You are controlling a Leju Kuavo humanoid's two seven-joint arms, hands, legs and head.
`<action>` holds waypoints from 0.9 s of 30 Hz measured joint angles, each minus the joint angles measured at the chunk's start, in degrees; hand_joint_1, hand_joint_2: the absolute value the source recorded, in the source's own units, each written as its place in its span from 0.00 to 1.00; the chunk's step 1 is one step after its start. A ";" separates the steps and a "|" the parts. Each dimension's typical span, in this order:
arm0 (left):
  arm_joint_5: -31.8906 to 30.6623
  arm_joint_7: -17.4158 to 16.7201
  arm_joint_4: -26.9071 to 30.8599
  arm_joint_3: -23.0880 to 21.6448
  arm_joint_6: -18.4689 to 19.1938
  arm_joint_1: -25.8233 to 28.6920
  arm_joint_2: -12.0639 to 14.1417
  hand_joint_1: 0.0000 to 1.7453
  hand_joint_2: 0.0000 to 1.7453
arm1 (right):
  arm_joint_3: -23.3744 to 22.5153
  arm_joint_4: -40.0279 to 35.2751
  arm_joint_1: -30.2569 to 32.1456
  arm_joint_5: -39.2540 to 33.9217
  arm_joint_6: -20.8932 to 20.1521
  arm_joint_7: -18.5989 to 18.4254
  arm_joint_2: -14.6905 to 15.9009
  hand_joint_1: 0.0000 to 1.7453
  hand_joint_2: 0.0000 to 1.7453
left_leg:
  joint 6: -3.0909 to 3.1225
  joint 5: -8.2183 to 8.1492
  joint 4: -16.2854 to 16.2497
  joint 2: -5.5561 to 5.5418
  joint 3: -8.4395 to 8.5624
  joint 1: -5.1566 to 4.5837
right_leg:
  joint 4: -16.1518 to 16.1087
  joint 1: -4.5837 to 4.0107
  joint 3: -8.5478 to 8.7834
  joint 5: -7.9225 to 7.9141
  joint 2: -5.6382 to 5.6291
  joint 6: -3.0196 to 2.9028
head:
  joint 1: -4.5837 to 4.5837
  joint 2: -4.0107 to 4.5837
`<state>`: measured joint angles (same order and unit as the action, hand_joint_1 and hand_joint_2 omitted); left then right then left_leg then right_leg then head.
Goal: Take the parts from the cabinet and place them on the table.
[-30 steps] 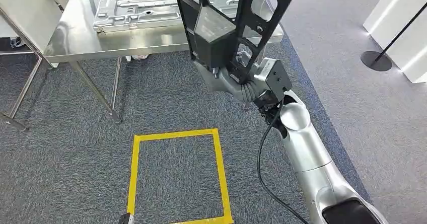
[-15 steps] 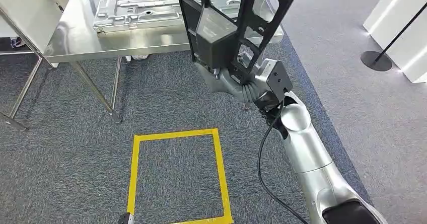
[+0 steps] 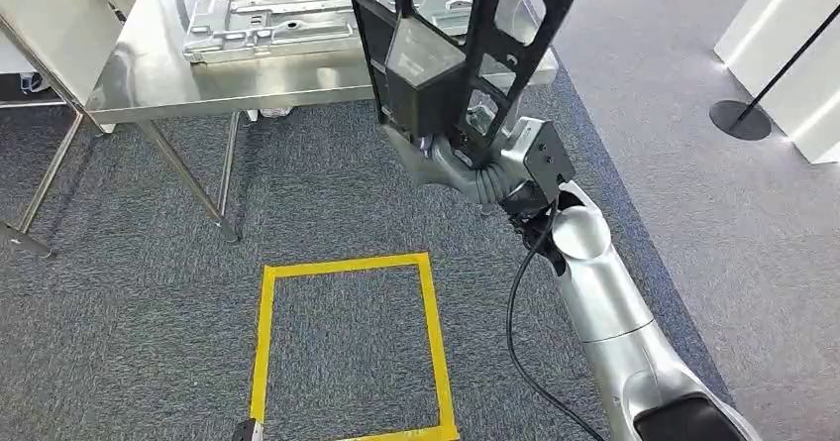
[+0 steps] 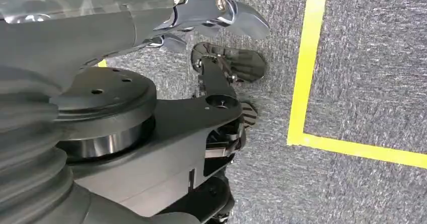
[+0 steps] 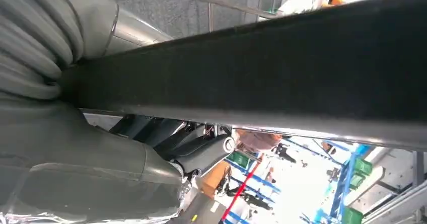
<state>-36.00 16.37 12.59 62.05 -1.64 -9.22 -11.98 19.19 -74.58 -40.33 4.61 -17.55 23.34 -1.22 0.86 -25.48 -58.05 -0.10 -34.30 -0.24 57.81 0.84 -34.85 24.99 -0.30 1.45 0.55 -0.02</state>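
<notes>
We see our right robot hand [image 3: 441, 149] grasping a tall black frame part [image 3: 451, 40], raised before the steel tabletop's [image 3: 149, 89] near edge. Carried forward too low, it could strike that edge. The left robot hand is open and empty.

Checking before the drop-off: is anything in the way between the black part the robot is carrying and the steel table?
Nothing visible blocks it. The right robot hand holds the black part upright at the table edge; a silver plate already occupies the tabletop behind it.
</notes>
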 joint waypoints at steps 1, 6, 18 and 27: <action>0.02 0.00 0.00 0.00 0.00 0.00 0.00 0.00 1.00 | 0.00 0.00 0.00 0.26 0.02 -0.09 0.00 1.00 1.00 | 0.00 0.00 0.00 0.00 0.00 0.00 | 0.00 0.00 0.00 0.00 0.00 0.00 | 0.00 0.02; 0.17 0.11 0.00 0.00 0.00 0.08 0.00 0.00 1.00 | 0.15 0.02 0.00 1.68 0.55 -0.52 0.00 1.00 1.00 | 0.00 0.00 0.00 0.00 -0.02 0.00 | 0.00 0.00 0.00 0.00 0.00 0.00 | 0.00 0.02; 1.64 0.96 0.00 0.15 0.00 1.28 0.02 0.00 1.00 | 1.73 0.59 -0.84 1.94 0.94 -0.70 -1.25 1.00 1.00 | 0.00 0.00 0.02 -0.01 -0.06 0.00 | 0.00 0.00 -0.01 0.01 0.02 0.01 | -0.02 0.02; 1.92 1.97 0.02 0.72 -0.02 2.28 0.04 0.00 1.00 | 3.26 0.90 -1.49 1.38 2.01 -0.81 -2.51 1.00 1.00 | 0.01 -0.01 0.01 -0.02 -0.06 0.00 | 0.00 0.00 -0.02 0.04 0.04 0.04 | 0.00 0.02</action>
<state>-34.07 18.34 12.61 62.77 -1.66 -6.94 -11.93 22.45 -73.68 -41.83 5.99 -15.54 22.53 -3.74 0.87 -25.48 -58.04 -0.12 -34.36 -0.24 57.81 0.84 -34.86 25.03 -0.26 1.49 0.55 0.00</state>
